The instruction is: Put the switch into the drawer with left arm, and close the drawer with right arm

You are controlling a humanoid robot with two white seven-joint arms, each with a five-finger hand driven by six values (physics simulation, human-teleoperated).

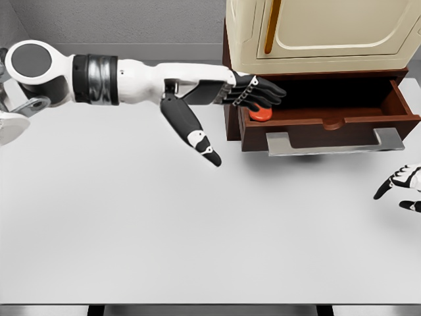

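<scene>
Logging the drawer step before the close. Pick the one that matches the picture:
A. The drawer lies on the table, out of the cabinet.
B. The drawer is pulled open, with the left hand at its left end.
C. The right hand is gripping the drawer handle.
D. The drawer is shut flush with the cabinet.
B: the drawer stands pulled out of the cabinet, and the left hand reaches over its left end above the red switch; the right hand rests apart at the table's right edge.

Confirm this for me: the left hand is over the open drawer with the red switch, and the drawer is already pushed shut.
Not quite. The head view shows the drawer pulled out and open, not shut. The rest holds: the left hand is over its left end with the red switch under the fingers.
</scene>
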